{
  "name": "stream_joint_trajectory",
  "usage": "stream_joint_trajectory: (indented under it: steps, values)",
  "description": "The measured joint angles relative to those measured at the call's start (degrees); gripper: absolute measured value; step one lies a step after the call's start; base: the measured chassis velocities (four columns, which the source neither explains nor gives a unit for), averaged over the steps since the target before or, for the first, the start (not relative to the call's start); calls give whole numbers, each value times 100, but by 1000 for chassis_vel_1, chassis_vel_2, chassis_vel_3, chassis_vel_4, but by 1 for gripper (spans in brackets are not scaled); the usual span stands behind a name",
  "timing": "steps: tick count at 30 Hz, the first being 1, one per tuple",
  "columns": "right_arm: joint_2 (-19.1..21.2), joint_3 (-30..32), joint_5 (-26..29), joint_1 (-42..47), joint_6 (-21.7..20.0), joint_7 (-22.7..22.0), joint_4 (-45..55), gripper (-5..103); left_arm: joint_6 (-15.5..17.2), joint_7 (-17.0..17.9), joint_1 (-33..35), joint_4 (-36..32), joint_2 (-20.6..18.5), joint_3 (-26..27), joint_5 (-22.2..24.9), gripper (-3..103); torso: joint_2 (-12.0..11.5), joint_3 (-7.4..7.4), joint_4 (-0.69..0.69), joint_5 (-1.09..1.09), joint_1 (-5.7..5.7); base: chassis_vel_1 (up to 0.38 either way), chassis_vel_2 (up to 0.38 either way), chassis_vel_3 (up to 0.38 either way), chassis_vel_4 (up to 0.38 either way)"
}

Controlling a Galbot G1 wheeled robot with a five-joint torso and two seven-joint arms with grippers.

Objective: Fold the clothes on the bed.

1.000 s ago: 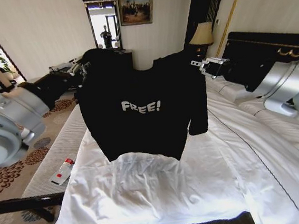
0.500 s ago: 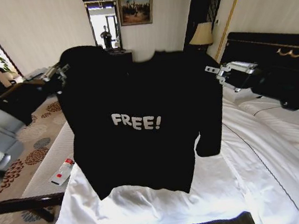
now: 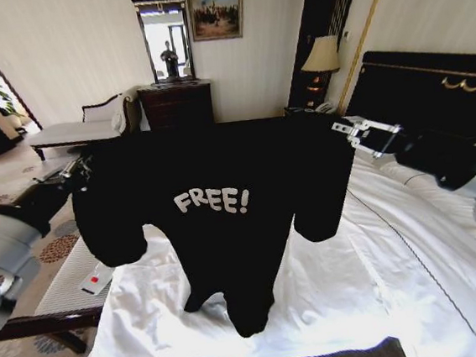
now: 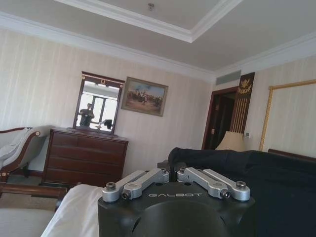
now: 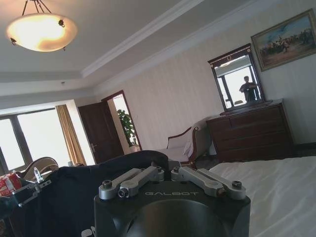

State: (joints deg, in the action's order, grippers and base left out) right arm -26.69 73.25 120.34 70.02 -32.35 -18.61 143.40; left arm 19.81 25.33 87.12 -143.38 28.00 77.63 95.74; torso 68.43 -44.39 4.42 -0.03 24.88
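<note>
The clothes are one black T-shirt (image 3: 226,230) with white "FREE!" lettering, held up spread out over the foot of the bed (image 3: 384,291). My left gripper (image 3: 82,166) is shut on one shoulder of the shirt and my right gripper (image 3: 344,128) is shut on the other. Both sleeves hang down at the sides. The shirt's lower part narrows to a point just over the white sheet. In the left wrist view the left gripper (image 4: 171,172) pinches black fabric (image 4: 247,163). The right gripper (image 5: 167,170) does the same in the right wrist view, with black fabric (image 5: 74,192).
A narrow striped bench (image 3: 63,288) with a small red-and-white object (image 3: 98,281) stands left of the bed. The dark headboard (image 3: 431,84) and a lamp (image 3: 320,54) are at the right. A dresser (image 3: 176,106) and a pale chaise (image 3: 81,126) stand by the far wall.
Both grippers have moved farther apart and come down, stretching the shirt wider across the shoulders. The shirt hangs lower, its bottom now bunched near the sheet.
</note>
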Motion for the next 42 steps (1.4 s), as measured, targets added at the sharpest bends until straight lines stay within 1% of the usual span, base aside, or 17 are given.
stream_joint_trajectory:
  steps: [4,8,10,12,13,16,18,20,24,27,29,30,31,32,35,40,42]
  values:
    - [-7,-24,70,-2,-51,-47,-6,1,-1,26,-123,6,-126,-147,13,2,0,0,0,-1,-1,0,0,0,0]
    - [-36,-248,-160,-70,-58,-43,-10,1,-3,91,-471,12,-304,-517,-8,2,0,1,-2,-1,-1,0,0,0,0]
    - [-47,-354,-346,-94,-61,-11,-14,1,2,154,-1061,20,-538,-1103,-64,2,0,0,-1,-2,-1,0,0,0,0]
    - [-29,-392,-392,-120,-62,11,-19,1,-15,111,-1339,21,-782,-1397,-131,2,0,0,1,0,0,0,0,0,0]
    - [-29,-392,-392,-120,-62,11,-19,1,-15,111,-1339,21,-782,-1397,-131,2,0,0,1,0,0,0,0,0,0]
    - [53,-400,-388,-160,-64,27,-22,1,-61,-141,-1490,19,-1233,-1587,-201,2,0,0,0,1,0,0,0,0,0]
    - [69,-391,-368,-167,-65,27,-22,1,-63,-166,-1506,18,-1296,-1592,-191,2,0,0,-1,1,-1,0,0,0,0]
    - [148,-319,-211,-195,-68,20,-20,1,-67,-220,-1557,17,-1514,-1570,-83,2,0,0,-1,-2,-1,0,0,0,0]
    - [266,-203,-9,-209,-87,-12,-19,1,-66,-231,-1588,15,-1701,-1410,105,2,0,0,-1,-2,-1,0,0,0,0]
    - [557,143,585,-262,-112,-167,-17,1,5,-192,-1604,10,-1944,-846,764,2,0,0,-1,0,0,0,0,0,0]
    - [598,196,679,-268,-118,-192,-16,1,18,-180,-1600,9,-1975,-756,878,2,0,0,0,0,0,0,0,0,0]
    - [691,313,898,-279,-134,-254,-15,1,64,-145,-1589,8,-2063,-516,1196,2,0,0,-1,-1,0,0,0,0,0]
    - [873,512,1331,-323,-169,-400,-12,1,155,-68,-1587,8,-2232,-132,1760,2,0,1,-1,-2,-1,0,0,0,0]
    - [873,512,1331,-323,-169,-400,-12,1,155,-68,-1587,8,-2232,-132,1760,2,0,1,-1,-2,-1,0,0,0,0]
    - [1182,854,2028,-372,-238,-620,-11,1,388,68,-1621,6,-2632,593,2660,2,0,2,-1,-1,-1,0,0,0,0]
    - [1302,1083,2399,-374,-363,-824,-10,1,561,107,-1638,5,-2908,1056,3094,2,1,1,0,1,-1,0,0,0,0]
    - [1306,1148,2536,-362,-400,-937,-10,1,640,154,-1668,5,-2921,1117,3211,2,1,1,-1,0,-1,0,0,0,0]
